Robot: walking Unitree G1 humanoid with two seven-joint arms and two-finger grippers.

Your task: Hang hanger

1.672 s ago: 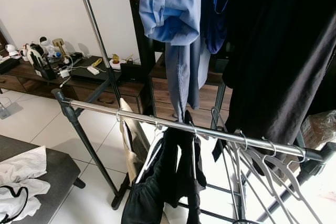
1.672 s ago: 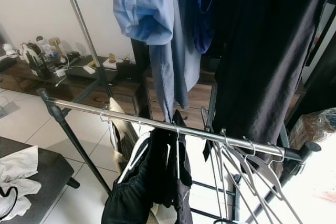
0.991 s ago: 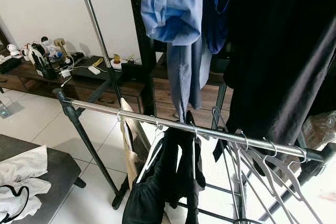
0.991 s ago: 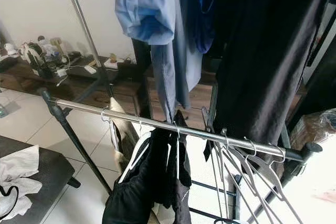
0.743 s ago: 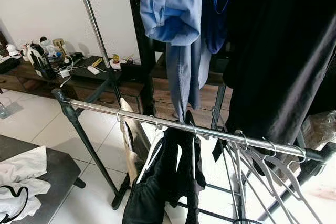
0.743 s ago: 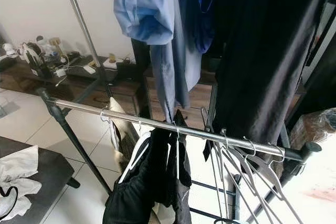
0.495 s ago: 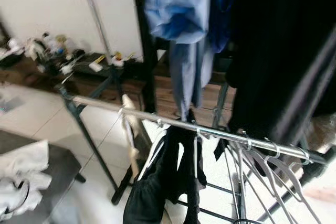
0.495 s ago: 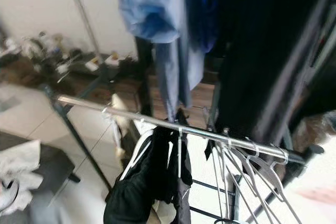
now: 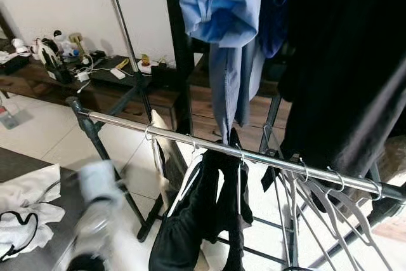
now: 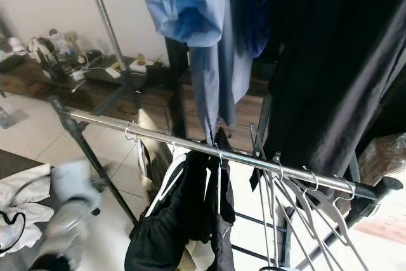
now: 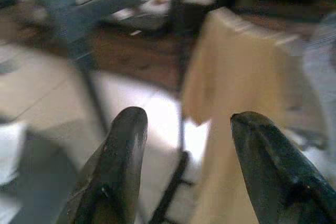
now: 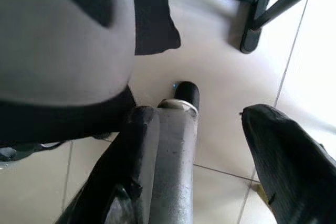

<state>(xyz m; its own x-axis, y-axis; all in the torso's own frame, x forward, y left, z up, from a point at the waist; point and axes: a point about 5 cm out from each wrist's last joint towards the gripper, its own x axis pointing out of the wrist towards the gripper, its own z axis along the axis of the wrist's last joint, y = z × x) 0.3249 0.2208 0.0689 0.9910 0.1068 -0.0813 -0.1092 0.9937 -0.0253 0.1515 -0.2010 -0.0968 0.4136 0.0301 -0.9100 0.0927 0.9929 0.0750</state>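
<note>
Room: white tiled floor (image 9: 57, 147) and a white wall are seen; a dark wooden console (image 9: 95, 90) cluttered with small items stands at 10 o'clock.
Rack: a chrome rail (image 9: 209, 147) is carried across the middle of the head views, from a dark joint at 9 o'clock down to 4 o'clock.
Upper garments: a light blue shirt (image 9: 222, 23) is hung at 12 o'clock, a black garment (image 9: 342, 61) at 2 o'clock.
Rail load: a cream cloth (image 9: 158, 150) and black clothes (image 9: 203, 220) on hooks are hung near the centre.
Hangers: a cluster of empty pale hangers (image 9: 323, 204) is hooked on the rail at 4 o'clock, touching one another.
Bench: white laundry (image 9: 25, 211) is laid on a dark surface at 8 o'clock.
Left arm: a blurred silver arm (image 9: 95, 211) is raised at 7 o'clock.
Left gripper (image 11: 184, 145): fingers are spread apart, nothing held; the cream cloth lies beyond them.
Right gripper (image 12: 205, 156): fingers are spread apart, empty, pointed at the floor beside a rack foot (image 12: 252, 35).
</note>
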